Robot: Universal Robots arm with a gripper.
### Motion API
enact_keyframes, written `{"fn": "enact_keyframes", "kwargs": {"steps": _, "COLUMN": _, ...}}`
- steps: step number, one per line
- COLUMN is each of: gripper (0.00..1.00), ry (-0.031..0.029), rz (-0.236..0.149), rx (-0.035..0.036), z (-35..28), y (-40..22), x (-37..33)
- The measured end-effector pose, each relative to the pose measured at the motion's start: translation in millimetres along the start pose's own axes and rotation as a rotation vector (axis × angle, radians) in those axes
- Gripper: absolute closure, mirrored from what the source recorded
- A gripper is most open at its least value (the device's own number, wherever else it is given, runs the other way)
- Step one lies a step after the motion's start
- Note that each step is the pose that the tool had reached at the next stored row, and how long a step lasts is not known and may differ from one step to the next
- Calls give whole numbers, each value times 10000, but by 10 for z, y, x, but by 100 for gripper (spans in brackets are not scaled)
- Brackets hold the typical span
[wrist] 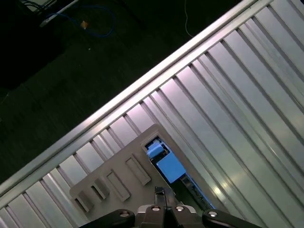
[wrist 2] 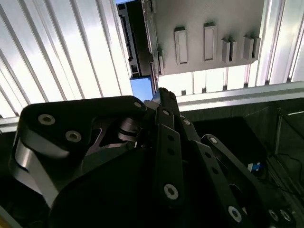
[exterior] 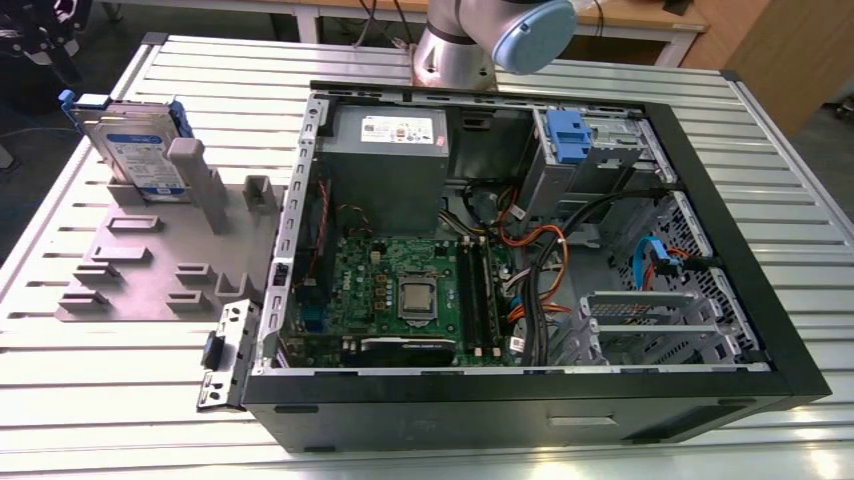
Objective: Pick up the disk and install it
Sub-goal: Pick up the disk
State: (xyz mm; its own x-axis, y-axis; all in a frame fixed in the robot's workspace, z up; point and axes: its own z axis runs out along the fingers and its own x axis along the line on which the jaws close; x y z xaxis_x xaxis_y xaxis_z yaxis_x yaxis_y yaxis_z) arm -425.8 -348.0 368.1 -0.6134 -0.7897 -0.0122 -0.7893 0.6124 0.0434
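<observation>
The disk (exterior: 134,150) stands on edge in a slot of the grey holder plate (exterior: 147,260) at the exterior view's left, silver with a white-and-blue label and a blue carrier. In the first wrist view the disk's blue end (wrist: 164,161) lies just beyond my gripper (wrist: 164,194), whose fingers are shut together with nothing between them. The gripper is apart from the disk. In the second wrist view the gripper (wrist 2: 164,95) points toward a blue patch of the disk (wrist 2: 142,88) beside the holder plate (wrist 2: 213,28).
An open computer case (exterior: 747,300) lies on the ribbed metal table (exterior: 160,420), right of the holder. Inside it are a grey power supply (exterior: 387,140), a motherboard (exterior: 400,290), cables and a drive cage with a blue carrier (exterior: 567,135). The arm's base (exterior: 454,50) stands behind the case.
</observation>
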Motion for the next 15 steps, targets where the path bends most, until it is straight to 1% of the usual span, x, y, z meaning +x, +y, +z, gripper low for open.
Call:
{"fn": "enact_keyframes", "kwargs": {"steps": 8, "gripper": 89, "ry": 63, "rz": -1424, "rx": -17, "z": 10, "y": 0, "x": 0}}
{"fn": "enact_keyframes", "kwargs": {"steps": 15, "gripper": 89, "ry": 104, "rz": -2394, "rx": -27, "z": 24, "y": -1, "x": 0}}
